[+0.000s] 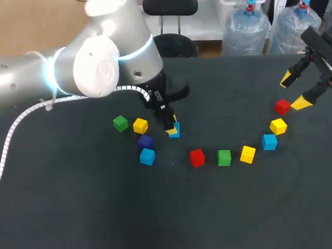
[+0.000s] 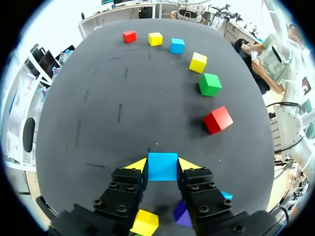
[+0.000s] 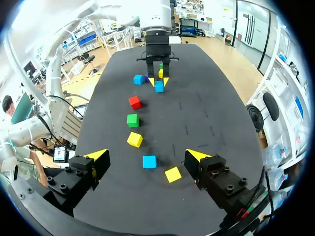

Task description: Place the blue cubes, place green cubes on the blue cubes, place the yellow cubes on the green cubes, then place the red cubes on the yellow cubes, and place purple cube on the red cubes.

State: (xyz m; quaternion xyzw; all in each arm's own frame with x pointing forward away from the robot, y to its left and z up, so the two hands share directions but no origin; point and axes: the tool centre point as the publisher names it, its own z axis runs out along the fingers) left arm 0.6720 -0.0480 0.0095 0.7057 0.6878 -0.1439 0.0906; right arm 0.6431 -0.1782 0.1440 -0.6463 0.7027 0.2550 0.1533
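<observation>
Left wrist view: left tool point(image 2: 162, 169) pinches a blue cube point(image 2: 162, 166), one yellow tip on each side face, grip square. Cannot tell whether the cube rests on the tabletop point(image 2: 123, 98) or hangs just above it. Head view puts it mid-tabletop, near the purple cube point(image 1: 146, 140) and a yellow cube point(image 1: 140, 125). Right tool point(image 1: 293, 91) is spread and holds nothing, hovering by a red cube point(image 1: 282, 107) at the far right.

Step looks like placing the blue base. To do it well, lower the cube flat onto bare tabletop with room around it for stacking. Spread the tips only once it sits. Lift straight up so neither tip drags it or clips the purple cube to the left.
</observation>
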